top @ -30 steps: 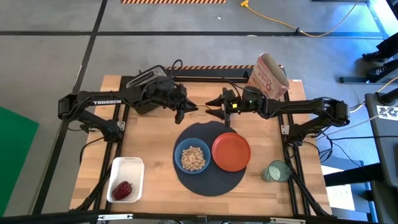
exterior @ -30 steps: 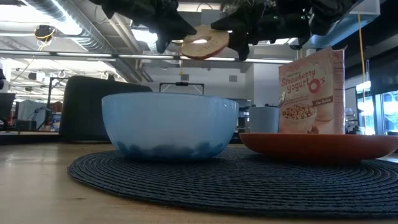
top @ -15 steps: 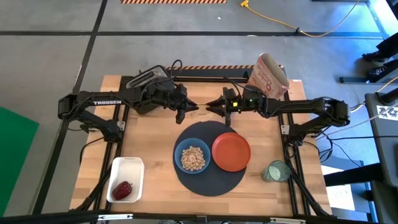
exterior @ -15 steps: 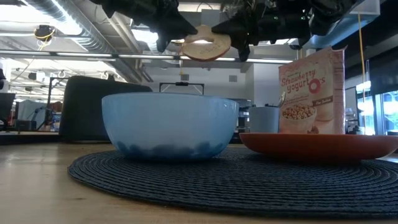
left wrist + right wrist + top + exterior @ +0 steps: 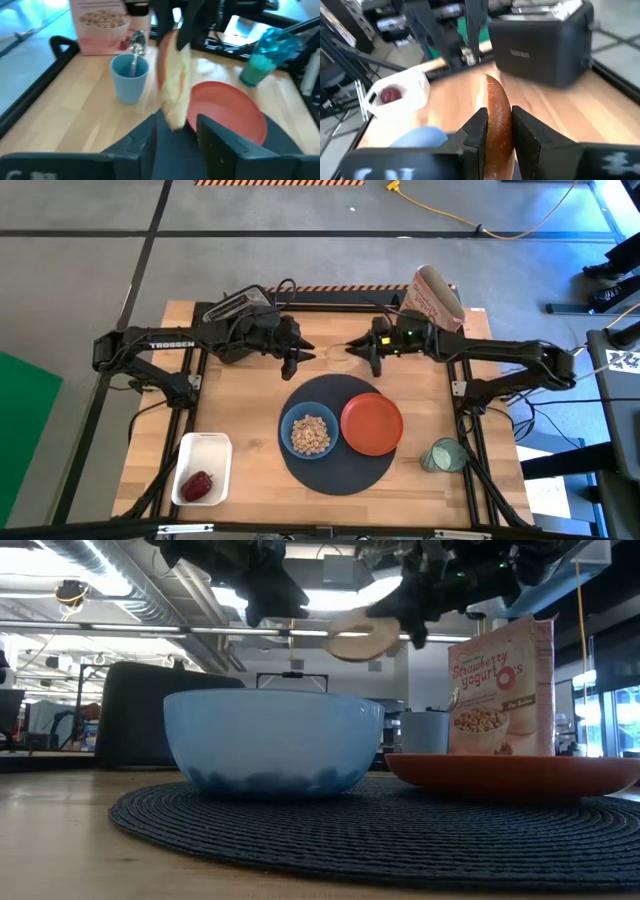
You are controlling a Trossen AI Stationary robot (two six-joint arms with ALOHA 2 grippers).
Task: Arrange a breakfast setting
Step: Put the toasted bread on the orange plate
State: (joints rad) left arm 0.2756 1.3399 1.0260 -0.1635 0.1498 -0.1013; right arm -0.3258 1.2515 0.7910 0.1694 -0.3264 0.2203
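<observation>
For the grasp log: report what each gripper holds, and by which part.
The right gripper is shut on the round, pale-brown bagel half, pinching its rim between both fingers. The left gripper is open and holds nothing.

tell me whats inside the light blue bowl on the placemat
The high view shows the bowl holding pale cereal across its middle, with blue rim showing around it. In the low view the bowl's wall hides the contents, and what lies beneath the cereal cannot be seen.
</observation>
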